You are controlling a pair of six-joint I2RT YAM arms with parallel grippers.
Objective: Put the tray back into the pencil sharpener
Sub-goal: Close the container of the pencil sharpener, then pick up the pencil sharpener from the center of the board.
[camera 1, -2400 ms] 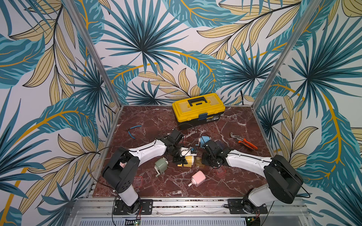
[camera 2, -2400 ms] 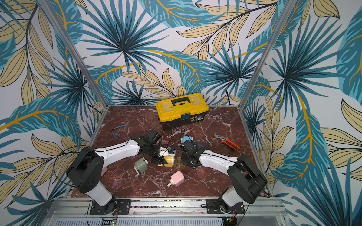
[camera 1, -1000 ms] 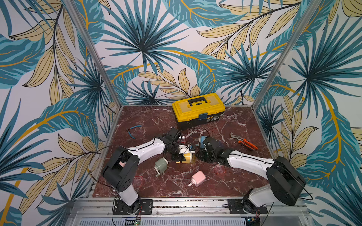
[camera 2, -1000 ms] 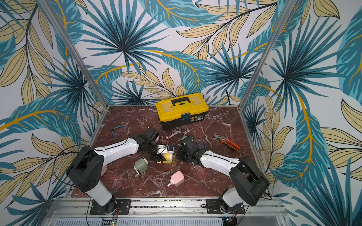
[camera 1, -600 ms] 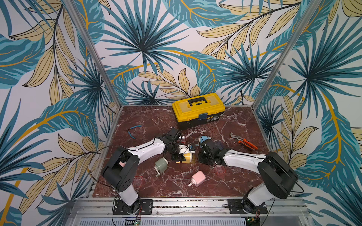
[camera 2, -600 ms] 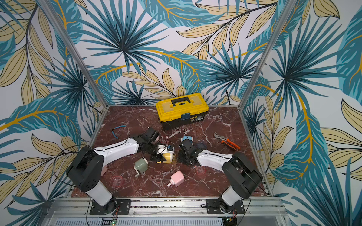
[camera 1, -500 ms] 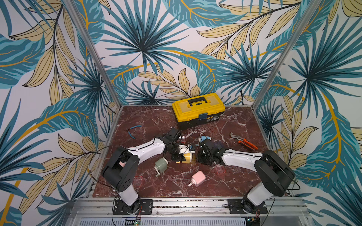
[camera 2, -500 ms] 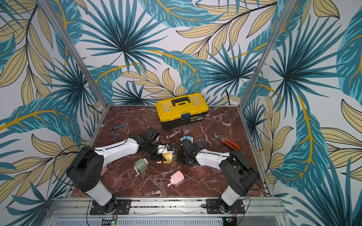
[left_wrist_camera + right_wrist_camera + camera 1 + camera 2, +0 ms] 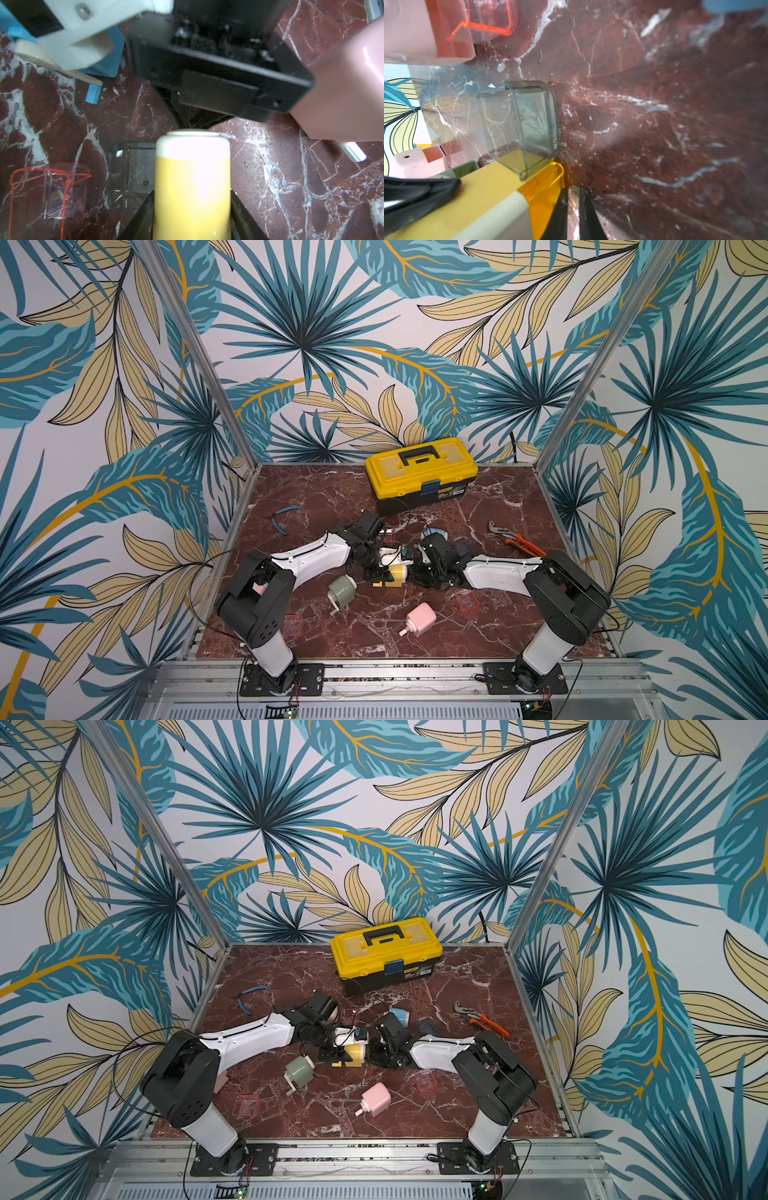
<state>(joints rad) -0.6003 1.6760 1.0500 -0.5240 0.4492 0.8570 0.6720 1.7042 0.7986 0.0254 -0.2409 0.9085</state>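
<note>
Centrally, yellow sharpener (image 9: 397, 574) low on counter (image 9: 654, 104), clamped in left hand (image 9: 192, 207), black fingers pressed on both flanks. Orange-yellow clear tray (image 9: 544, 187) sits in sharpener's end, past cream band; fully home or not, cannot tell. Right hand (image 9: 572, 193) just beside tray's front, fingers nearly together, slim gap, nothing between. Grey tray (image 9: 519, 124) lies just beside sharpener; raised lettering on rim, unreadable. Toolbox (image 9: 419, 470) well behind sharpener; front label too small to read.
</note>
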